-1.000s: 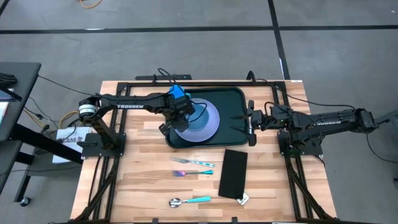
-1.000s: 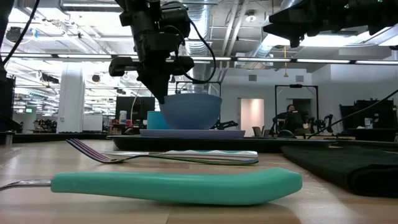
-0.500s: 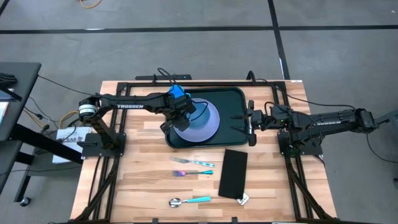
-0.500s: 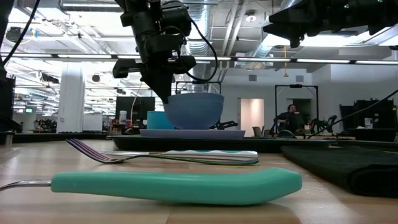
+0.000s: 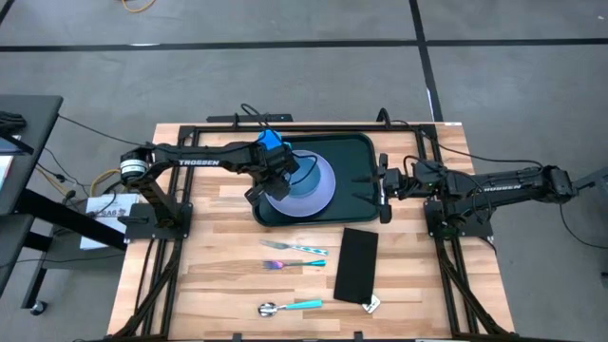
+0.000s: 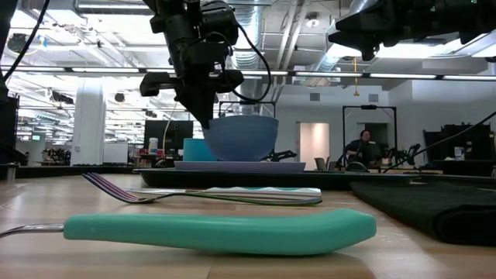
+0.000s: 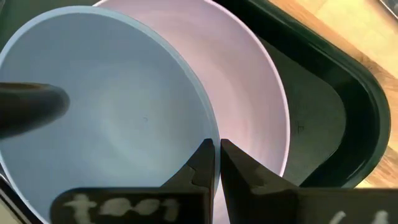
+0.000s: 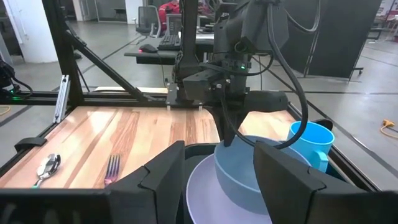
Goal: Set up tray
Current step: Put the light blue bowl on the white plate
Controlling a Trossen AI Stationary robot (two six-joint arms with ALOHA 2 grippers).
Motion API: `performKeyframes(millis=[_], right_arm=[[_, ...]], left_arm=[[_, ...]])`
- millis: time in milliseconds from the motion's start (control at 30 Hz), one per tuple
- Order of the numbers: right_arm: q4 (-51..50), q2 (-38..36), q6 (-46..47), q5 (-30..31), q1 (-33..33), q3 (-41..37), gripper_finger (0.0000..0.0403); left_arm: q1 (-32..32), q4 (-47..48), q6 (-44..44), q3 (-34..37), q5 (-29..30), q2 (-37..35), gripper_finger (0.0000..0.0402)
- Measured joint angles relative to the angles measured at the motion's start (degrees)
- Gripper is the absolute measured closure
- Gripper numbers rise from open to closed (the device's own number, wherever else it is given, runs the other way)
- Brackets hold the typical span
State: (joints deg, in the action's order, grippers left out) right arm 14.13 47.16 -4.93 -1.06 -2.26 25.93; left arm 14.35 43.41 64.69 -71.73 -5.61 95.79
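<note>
A dark green tray lies at the table's far middle, and a lavender plate lies in it. A light blue bowl stands on the plate. My left gripper is shut on the bowl's rim at its left side. A blue cup stands at the tray's far left corner, behind that gripper. My right gripper hangs open and level at the tray's right rim, with nothing between its fingers. My left gripper pinches the bowl's rim at the bowl's left side, one finger inside the bowl and one outside it, over the plate. The fingers slant steeply down from above. The bowl is upright, its base on the plate.
On the bare wood in front of the tray lie a fork, a second piece of cutlery with a teal handle, a teal-handled spoon and a flat black napkin. Black frame rails run along the table's edges.
</note>
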Motion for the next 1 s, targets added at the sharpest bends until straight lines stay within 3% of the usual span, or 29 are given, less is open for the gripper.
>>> performKeyframes(millis=[233, 1000], right_arm=[[-0.61, 0.00, 0.42, 0.00, 0.00, 0.00, 0.0223], [-0.57, 0.00, 0.48, 0.01, -0.13, 0.00, 0.0220]], left_arm=[[0.22, -4.15, 0.41, 4.95, 0.31, -0.04, 0.0401], [0.22, -5.41, 0.30, 4.97, 0.42, -0.04, 0.0401]])
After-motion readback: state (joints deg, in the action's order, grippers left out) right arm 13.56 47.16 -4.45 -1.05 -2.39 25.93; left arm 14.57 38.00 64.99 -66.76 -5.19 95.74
